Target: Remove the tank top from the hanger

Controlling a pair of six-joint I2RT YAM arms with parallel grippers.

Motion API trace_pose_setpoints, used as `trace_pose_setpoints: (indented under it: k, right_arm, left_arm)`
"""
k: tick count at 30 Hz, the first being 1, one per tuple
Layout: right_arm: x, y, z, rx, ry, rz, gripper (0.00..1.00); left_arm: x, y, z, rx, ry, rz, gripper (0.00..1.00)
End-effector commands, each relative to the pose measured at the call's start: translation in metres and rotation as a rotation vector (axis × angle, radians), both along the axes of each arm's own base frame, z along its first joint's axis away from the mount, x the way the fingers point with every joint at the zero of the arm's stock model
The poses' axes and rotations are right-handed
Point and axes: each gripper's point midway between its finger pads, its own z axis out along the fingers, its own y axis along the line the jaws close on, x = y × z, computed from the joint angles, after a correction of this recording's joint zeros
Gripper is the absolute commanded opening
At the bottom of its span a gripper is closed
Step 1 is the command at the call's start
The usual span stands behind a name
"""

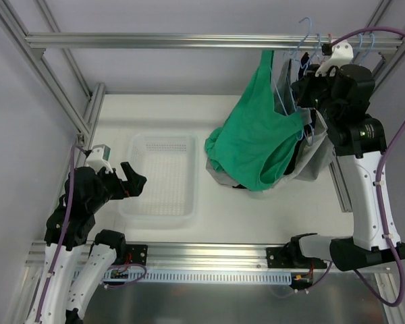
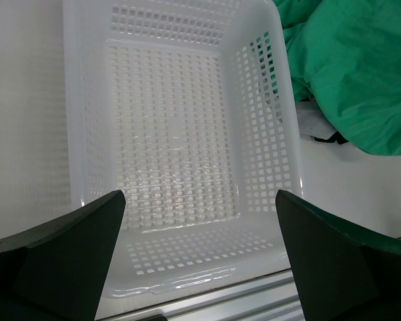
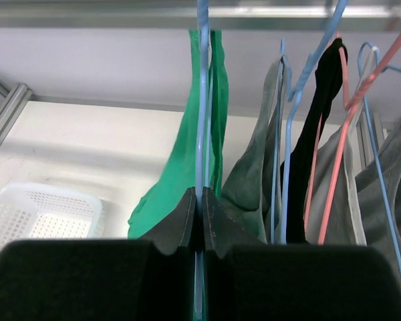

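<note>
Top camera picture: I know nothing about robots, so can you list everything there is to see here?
Tank top: one, green, hanging from the rail at right, lower end resting on the table.
Hanger: one, light blue, carrying the tank top.
Other hangers: several, light blue and one pink, further right on the rail.
Other clothes: a few, grey and black, on those hangers.
Basket: one, white, on the table left of centre.
Rail: one, silver, across the back.
Table: one, white.
Arms: two, black and white, near edge.
Left hand: black, open, by the basket's left side.
Right hand: black, shut on the hanger.
</note>
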Motion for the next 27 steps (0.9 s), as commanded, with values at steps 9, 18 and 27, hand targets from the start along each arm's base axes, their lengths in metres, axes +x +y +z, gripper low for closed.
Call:
trace_pose_setpoints:
  k: [9, 18, 27]
  right_arm:
    - [-0.087, 0.005, 0.011, 0.112, -0.140, 0.115, 0.00]
    - [-0.188, 0.004, -0.018, 0.170, -0.150, 0.225, 0.00]
    - [-0.278, -0.020, -0.056, 0.159, -0.038, 0.187, 0.00]
  left_arm:
    - [0.007, -0.009, 0.005, -0.017, -0.007, -0.041, 0.99]
    - [0.006, -0.082, 0.055, -0.259, -0.026, -0.393, 0.99]
    - [0.009, -0.226, 0.162, -0.114, -0.250, -0.683, 0.99]
